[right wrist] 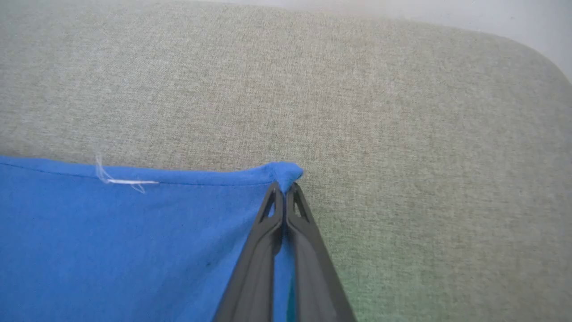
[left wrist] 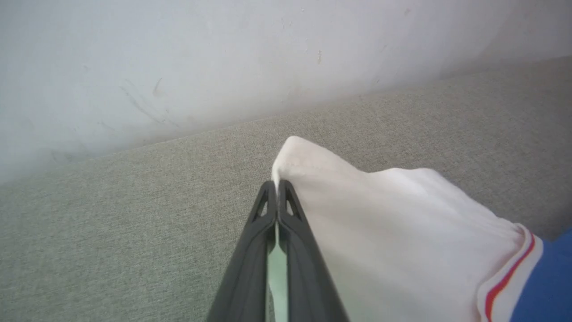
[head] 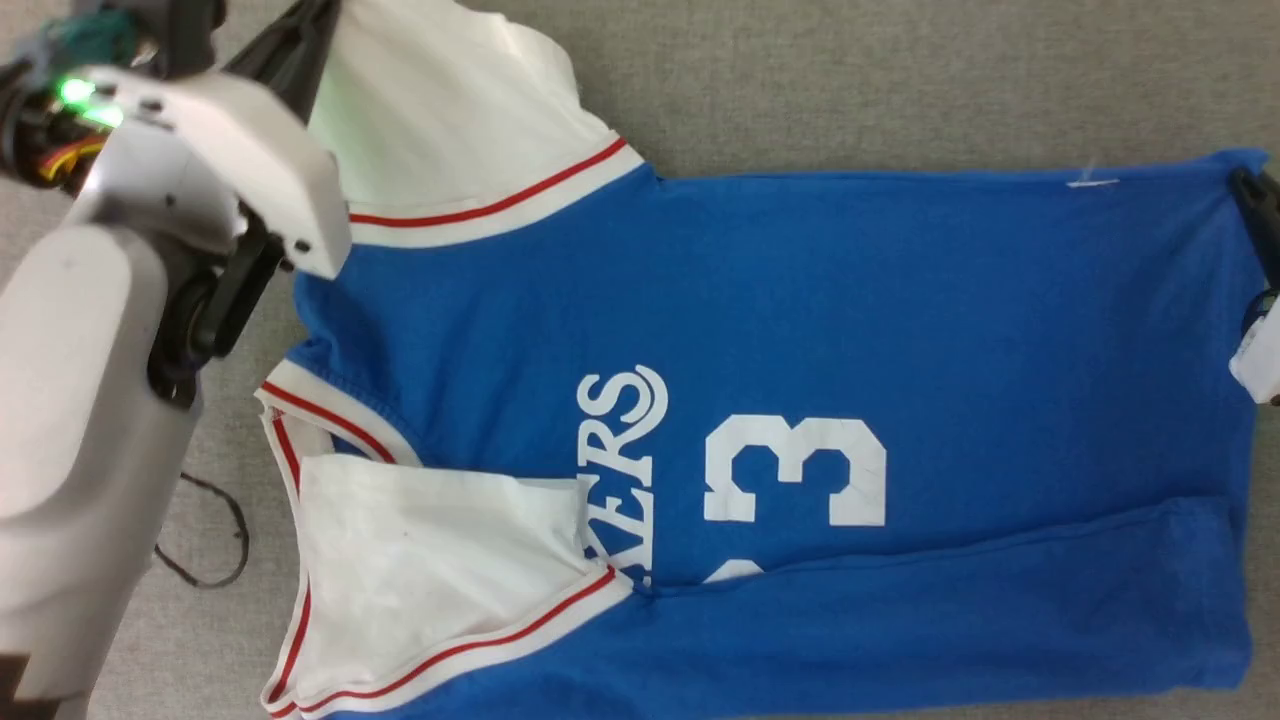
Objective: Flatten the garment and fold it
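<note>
The garment (head: 850, 300) is a royal-blue jersey with white sleeves, red stripe trim and white lettering with a 3. It lies spread on the grey fabric surface (head: 850, 80), its near long edge folded over. My left gripper (left wrist: 278, 187) is shut on the edge of the far white sleeve (left wrist: 380, 232), at the upper left of the head view. Over at the right edge, my right gripper (right wrist: 283, 188) is shut on the far hem corner (right wrist: 286, 172); its dark fingers (head: 1258, 205) show there in the head view.
A pale wall (left wrist: 178, 67) rises behind the grey surface. A dark loop of thread or cord (head: 210, 540) lies on the surface left of the near sleeve (head: 430, 560). My pale left forearm (head: 70, 420) covers the lower left of the head view.
</note>
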You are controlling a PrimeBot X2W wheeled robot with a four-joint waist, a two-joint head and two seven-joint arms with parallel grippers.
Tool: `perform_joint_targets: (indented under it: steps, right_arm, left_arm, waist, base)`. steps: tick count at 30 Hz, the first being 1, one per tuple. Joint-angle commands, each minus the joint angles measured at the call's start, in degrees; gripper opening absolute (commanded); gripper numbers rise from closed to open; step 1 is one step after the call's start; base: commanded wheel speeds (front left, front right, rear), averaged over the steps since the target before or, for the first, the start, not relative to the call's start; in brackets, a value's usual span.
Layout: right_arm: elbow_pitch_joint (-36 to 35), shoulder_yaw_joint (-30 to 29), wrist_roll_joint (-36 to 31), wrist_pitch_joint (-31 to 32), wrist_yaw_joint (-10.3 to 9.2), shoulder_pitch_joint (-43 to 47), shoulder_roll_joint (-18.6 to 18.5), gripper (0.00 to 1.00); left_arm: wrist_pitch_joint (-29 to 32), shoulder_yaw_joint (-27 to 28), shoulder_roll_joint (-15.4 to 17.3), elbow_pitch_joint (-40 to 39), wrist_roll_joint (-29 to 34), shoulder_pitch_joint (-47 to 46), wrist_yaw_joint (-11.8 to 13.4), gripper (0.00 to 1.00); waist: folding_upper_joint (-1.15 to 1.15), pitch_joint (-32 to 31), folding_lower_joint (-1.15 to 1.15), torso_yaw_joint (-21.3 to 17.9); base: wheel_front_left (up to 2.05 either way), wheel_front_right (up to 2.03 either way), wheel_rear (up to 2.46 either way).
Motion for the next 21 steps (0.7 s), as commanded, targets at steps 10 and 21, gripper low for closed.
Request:
perform_joint_targets:
  steps: [10,21]
  right_arm:
    - [-3.4,-4.3,1.4,-4.1,-0.12,7.7,1.9,0.0]
    - [-9.3,-7.0,1.8,-4.0,-0.12,20.0,8.0,0.0]
  left_arm:
    - [-12.7,7.2,2.8,-12.4,-2.6,18.0,4.8,0.0]
    - [-17.7,9.7,4.0,-23.1,-5.0,40.2,8.8,0.0]
  waist:
    - [0.0,-10.8,-0.01,0.4]
    - [0.0,-18.3,-0.01,1.5]
  base:
    - [0.0,0.0,0.0]
    - [0.0,0.0,0.0]
